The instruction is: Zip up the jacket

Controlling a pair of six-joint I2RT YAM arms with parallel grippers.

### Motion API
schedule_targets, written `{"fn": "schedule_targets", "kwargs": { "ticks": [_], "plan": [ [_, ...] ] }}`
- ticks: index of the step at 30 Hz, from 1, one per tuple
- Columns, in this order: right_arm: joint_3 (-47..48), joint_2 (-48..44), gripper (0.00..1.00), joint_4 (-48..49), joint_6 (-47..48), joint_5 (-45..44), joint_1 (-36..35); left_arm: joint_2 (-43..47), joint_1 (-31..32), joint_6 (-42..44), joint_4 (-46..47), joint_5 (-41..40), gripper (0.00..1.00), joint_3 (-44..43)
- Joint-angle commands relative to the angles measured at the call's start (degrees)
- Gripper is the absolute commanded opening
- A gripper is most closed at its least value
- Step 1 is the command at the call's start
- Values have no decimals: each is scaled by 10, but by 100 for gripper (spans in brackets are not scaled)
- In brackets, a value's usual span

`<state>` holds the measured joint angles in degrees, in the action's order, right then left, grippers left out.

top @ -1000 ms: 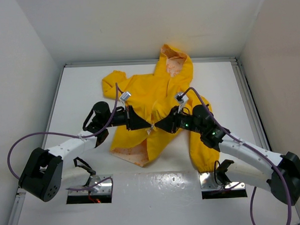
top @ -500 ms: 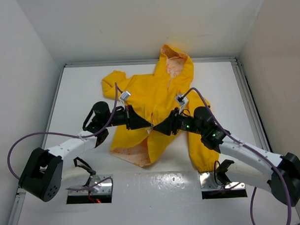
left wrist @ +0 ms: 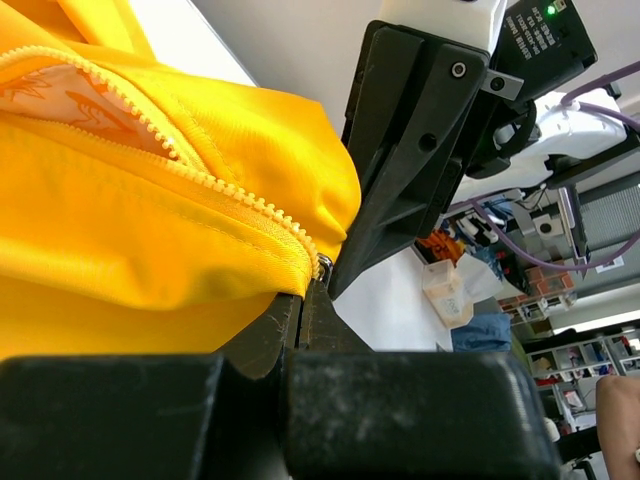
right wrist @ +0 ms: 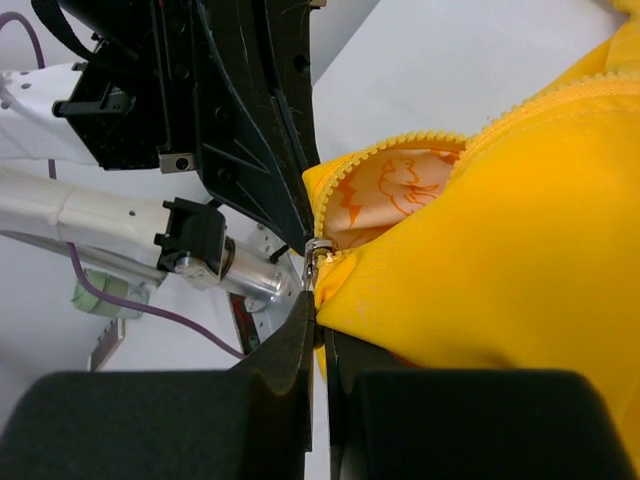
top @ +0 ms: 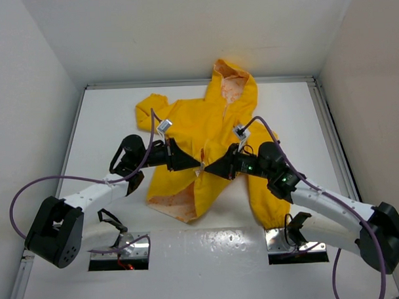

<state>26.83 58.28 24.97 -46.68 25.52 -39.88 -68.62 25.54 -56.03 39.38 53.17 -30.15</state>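
The yellow hooded jacket [top: 205, 120] lies spread on the white table, hood at the far side and front open below the chest. My left gripper [top: 197, 164] is shut on the left front edge near the zipper's lower end; the left wrist view shows the jaws [left wrist: 303, 295] pinching yellow fabric [left wrist: 120, 230] beside the zipper teeth. My right gripper [top: 208, 169] is shut on the other front edge, tip to tip with the left. In the right wrist view it [right wrist: 320, 305] holds the fabric at the metal slider [right wrist: 318, 248]. White lining with orange print [right wrist: 395, 195] shows inside.
White walls enclose the table [top: 107, 120] on three sides. The jacket's right sleeve [top: 267, 199] hangs toward the near edge under my right arm. Two metal base plates [top: 118, 247] sit at the near edge. Purple cables loop from both arms.
Both grippers have barely moved. The lower front flap has been drawn in a little.
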Motion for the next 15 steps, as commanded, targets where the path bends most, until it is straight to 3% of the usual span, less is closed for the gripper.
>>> {"fn": "schedule_targets", "kwargs": {
  "ticks": [1, 15],
  "plan": [
    [8, 3, 0, 57, 7, 21, -6, 5, -6, -11, 51, -9, 0, -15],
    [50, 16, 0, -61, 183, 136, -12, -1, -1, -28, 56, -3, 0, -48]
  ]
}}
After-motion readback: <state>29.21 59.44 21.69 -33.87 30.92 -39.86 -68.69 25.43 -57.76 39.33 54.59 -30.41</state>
